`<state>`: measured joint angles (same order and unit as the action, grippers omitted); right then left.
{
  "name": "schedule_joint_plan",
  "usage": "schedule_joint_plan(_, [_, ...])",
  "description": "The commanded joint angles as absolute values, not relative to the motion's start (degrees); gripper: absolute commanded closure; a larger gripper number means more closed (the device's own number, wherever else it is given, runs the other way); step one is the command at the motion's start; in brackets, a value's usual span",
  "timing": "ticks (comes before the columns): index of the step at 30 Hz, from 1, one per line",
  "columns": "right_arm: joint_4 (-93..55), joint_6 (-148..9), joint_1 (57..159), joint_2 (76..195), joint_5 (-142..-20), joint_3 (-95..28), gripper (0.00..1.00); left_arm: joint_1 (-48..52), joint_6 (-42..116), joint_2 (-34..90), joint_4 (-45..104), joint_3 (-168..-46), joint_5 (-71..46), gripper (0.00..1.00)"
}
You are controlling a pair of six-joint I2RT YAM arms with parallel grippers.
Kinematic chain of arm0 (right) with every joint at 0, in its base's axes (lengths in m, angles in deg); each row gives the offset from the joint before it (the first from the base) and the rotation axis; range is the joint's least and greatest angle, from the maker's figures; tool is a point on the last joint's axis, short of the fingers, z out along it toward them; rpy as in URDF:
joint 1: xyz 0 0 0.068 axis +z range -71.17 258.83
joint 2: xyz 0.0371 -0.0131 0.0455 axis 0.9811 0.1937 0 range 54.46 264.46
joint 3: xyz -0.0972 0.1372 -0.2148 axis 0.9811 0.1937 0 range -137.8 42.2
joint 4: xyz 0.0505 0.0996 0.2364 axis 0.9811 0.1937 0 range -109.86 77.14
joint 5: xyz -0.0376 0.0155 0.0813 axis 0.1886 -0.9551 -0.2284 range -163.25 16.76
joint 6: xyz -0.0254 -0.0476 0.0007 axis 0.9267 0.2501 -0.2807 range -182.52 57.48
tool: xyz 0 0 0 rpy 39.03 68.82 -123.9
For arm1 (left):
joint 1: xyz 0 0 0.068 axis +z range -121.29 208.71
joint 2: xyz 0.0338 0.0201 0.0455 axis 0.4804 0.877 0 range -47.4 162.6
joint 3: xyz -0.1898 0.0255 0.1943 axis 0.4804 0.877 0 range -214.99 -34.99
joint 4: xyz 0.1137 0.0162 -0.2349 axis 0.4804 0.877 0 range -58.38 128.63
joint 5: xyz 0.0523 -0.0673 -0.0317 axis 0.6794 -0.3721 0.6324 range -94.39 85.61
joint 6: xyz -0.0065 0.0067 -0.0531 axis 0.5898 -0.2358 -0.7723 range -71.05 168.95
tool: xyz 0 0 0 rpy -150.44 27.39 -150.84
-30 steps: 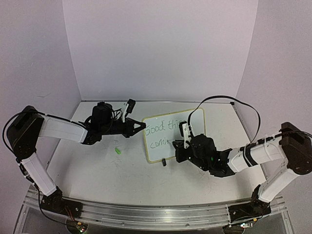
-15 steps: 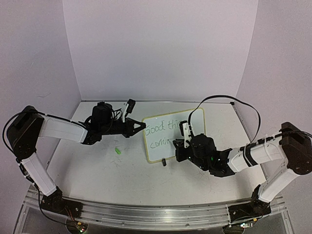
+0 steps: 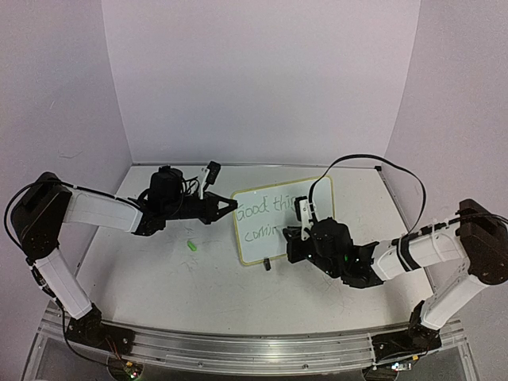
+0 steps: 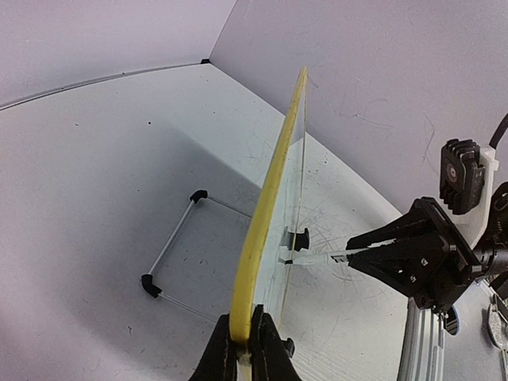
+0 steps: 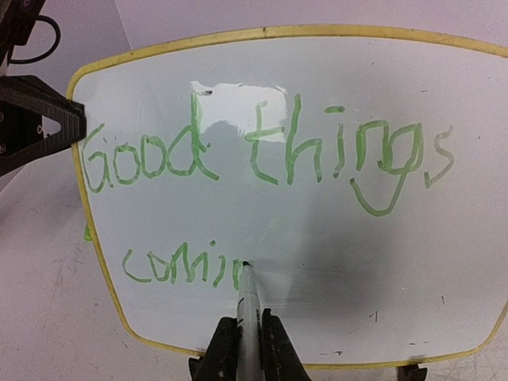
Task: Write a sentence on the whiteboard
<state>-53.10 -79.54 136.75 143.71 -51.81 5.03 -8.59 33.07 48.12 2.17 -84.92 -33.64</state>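
Observation:
The whiteboard [image 3: 262,248] stands tilted up on the table, its yellow rim [image 4: 270,202] edge-on in the left wrist view. My left gripper [image 3: 232,205] [image 4: 244,329] is shut on its left edge. The sentence [image 5: 262,151] in green reads "Good things" on top, with "comin" [image 5: 178,268] below it. My right gripper [image 3: 290,236] [image 5: 244,327] is shut on a marker [image 5: 248,305]. The marker's tip touches the board at the end of the lower line. From the left wrist the marker [image 4: 317,258] shows pressed against the board's face.
A small green marker cap [image 3: 192,246] lies on the table left of the board. A wire stand with black corners [image 4: 171,246] props the board from behind. A black clip foot [image 3: 267,266] sits at its lower edge. Enclosure walls close off the back and sides.
My right gripper and the marker have crept slightly rightward along the lower line. The left arm and the board have stayed still.

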Motion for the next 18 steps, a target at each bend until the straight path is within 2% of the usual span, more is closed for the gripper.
schedule_joint_plan(1, [-50.74,-82.08,135.87,144.23,-50.81,5.66,1.0,-8.3,36.91,47.34,2.53,-86.79,-30.93,1.0])
schedule_joint_plan(18, [-50.99,-82.09,136.27,141.74,-51.19,5.36,1.0,-8.3,36.81,47.54,2.54,-86.74,-31.0,1.0])
